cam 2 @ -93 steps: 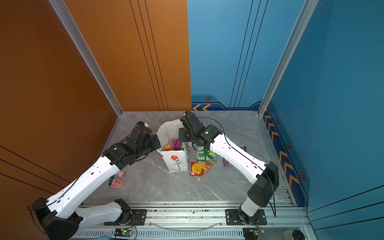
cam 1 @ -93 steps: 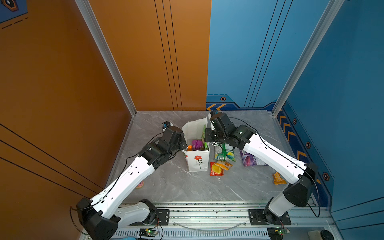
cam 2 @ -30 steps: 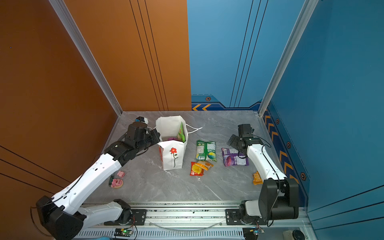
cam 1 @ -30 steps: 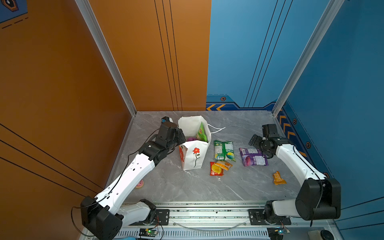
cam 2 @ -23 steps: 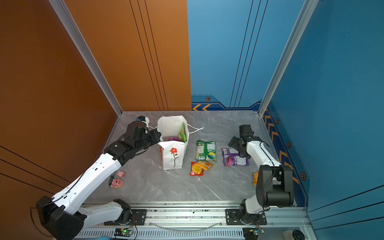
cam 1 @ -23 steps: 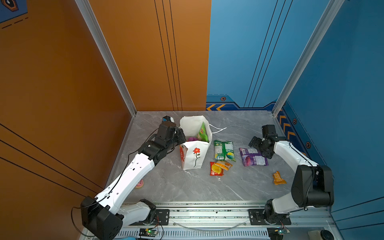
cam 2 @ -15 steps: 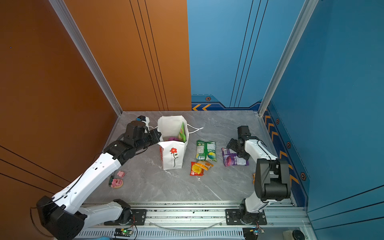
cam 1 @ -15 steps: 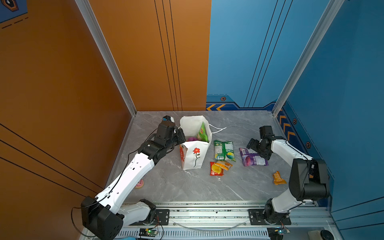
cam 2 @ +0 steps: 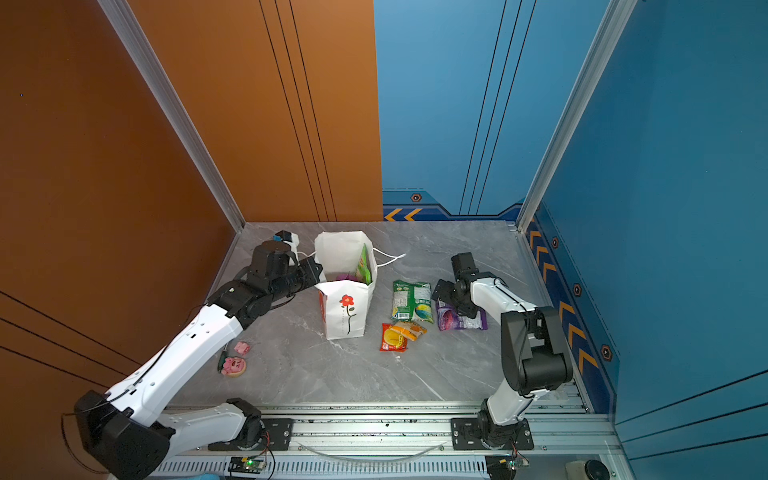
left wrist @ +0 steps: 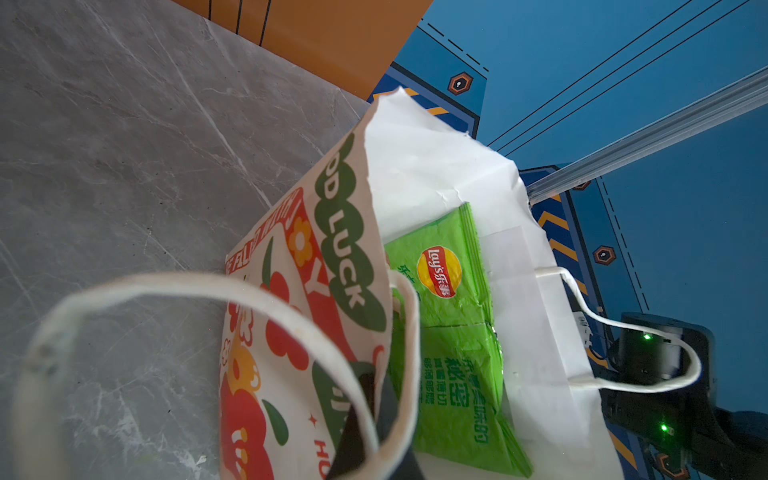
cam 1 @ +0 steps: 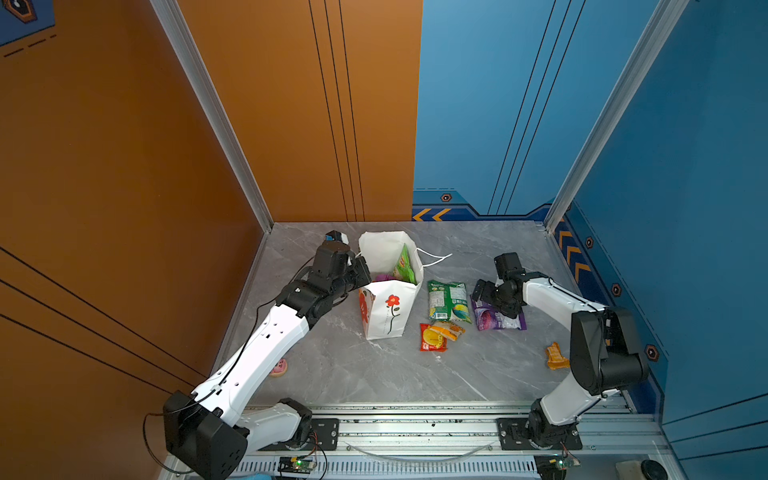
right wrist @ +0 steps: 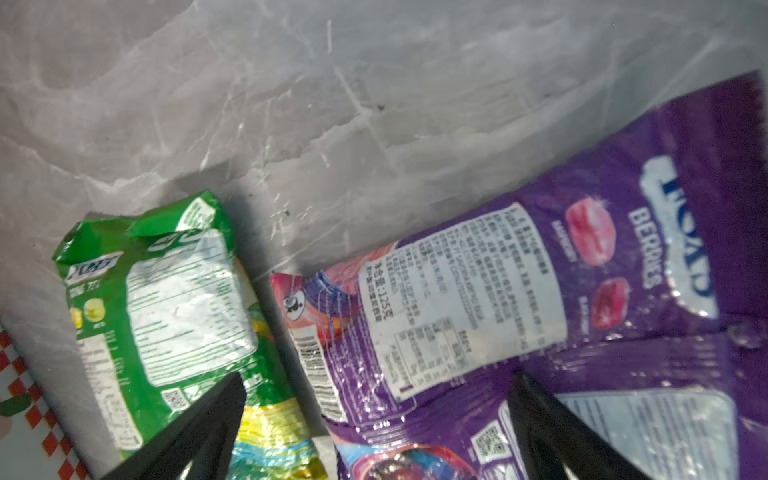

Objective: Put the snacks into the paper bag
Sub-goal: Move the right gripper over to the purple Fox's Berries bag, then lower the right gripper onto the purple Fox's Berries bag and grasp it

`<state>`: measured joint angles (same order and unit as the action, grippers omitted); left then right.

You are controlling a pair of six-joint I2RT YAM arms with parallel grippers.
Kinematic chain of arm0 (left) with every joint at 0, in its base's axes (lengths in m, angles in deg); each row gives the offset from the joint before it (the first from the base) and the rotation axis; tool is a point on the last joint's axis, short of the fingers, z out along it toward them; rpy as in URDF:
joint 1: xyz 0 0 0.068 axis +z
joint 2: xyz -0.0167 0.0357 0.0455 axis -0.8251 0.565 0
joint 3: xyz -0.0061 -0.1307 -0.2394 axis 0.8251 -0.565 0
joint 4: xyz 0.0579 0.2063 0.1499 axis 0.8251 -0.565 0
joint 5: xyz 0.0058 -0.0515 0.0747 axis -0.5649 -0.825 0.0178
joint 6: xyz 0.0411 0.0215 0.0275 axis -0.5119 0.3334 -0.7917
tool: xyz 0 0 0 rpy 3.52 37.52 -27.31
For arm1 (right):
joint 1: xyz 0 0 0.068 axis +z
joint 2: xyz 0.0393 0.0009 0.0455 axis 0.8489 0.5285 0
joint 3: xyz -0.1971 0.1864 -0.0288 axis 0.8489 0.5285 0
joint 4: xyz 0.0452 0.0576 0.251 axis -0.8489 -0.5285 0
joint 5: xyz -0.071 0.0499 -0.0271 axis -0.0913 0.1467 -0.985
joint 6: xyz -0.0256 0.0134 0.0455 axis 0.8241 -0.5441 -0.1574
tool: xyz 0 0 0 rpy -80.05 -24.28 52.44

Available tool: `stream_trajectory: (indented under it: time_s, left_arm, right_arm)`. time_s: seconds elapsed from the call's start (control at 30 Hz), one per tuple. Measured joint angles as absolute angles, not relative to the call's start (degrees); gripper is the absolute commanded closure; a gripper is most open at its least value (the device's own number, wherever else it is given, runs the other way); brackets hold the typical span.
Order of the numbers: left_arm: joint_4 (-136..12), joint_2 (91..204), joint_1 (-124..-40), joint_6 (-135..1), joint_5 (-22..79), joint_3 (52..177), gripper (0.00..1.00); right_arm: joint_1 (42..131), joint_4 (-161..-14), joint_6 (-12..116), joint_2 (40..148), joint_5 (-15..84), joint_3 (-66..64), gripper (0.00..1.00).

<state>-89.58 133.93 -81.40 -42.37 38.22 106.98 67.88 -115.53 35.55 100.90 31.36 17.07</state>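
Right wrist view looks straight down between the wide-apart jaws of the right gripper (right wrist: 376, 376), which hold nothing. Between its two black fingers (right wrist: 199, 428) lies the barcode end of the purple packet (right wrist: 478, 291), flat on the grey marble table (right wrist: 291, 83). Whether the fingertips touch the foil cannot be told. Partly under one finger and reaching outside that jaw lies the green-white packet (right wrist: 166, 299), alongside the purple one with a thin strip of table between them.

In a top view, a red packet (cam 1: 432, 337) with a yellow circle lies clear of those jaws, past the green-white packet's end. A small orange packet (cam 1: 451, 328) overlaps its corner. A lone orange packet (cam 1: 555, 356) lies well behind the right gripper, beside that arm's elbow.

The left gripper (left wrist: 374, 415) has its jaws together on the rim of the paper bag (left wrist: 436, 174), one finger inside the wall and one outside. The bag stands upright with its mouth open, well apart from the right gripper. Just beyond the closed jaws, inside the bag, a green packet (left wrist: 449, 332) stands on edge against the far wall. In a top view something small and purple (cam 1: 384, 277) shows lower in the bag. One cord handle (left wrist: 166, 286) loops out on the outer side of the jaws. A pink round thing (cam 2: 235, 365) lies far behind the left gripper, beside that arm.
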Motion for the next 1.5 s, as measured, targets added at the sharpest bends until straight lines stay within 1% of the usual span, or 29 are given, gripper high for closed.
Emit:
stream_trajectory:
  time_s: [0.17,0.33,0.43,0.6,0.7,0.87,1.07,1.23,1.5]
  left_arm:
    - [-89.45,134.09,-81.36,-42.37,37.96,106.98,1.00]
    - [-89.19,134.17,-81.36,-42.37,37.68,106.98,1.00]
    - [-89.19,134.17,-81.14,-42.37,37.52,106.98,1.00]
    - [-89.19,134.17,-81.10,-42.37,37.35,106.98,1.00]
    - [-89.19,134.17,-81.10,-42.37,37.35,106.98,1.00]
    - [-89.19,134.17,-81.08,-42.39,37.35,106.98,1.00]
    - [-89.19,134.17,-80.99,-42.39,37.33,106.98,1.00]
    - [-89.19,134.28,-80.97,-42.39,37.13,106.98,1.00]
    - [-89.19,134.31,-80.73,-42.39,37.11,106.98,1.00]
  right_arm:
    - [70.52,-115.72,34.94,100.87,32.06,16.54,0.00]
    - [70.08,-117.84,36.23,98.95,32.74,15.58,0.00]
    - [67.33,-119.42,37.98,96.46,33.00,15.06,0.00]
    - [58.96,-120.40,39.79,93.62,33.72,15.08,0.01]
    - [55.81,-121.30,40.45,93.60,33.81,15.14,0.05]
    - [54.26,-121.73,40.82,93.95,35.07,16.52,0.11]
    - [51.75,-121.56,40.80,95.85,36.34,18.75,0.13]
    - [51.66,-120.36,40.56,97.62,37.76,19.38,0.18]
    - [51.90,-117.41,39.29,99.65,40.41,21.77,0.29]
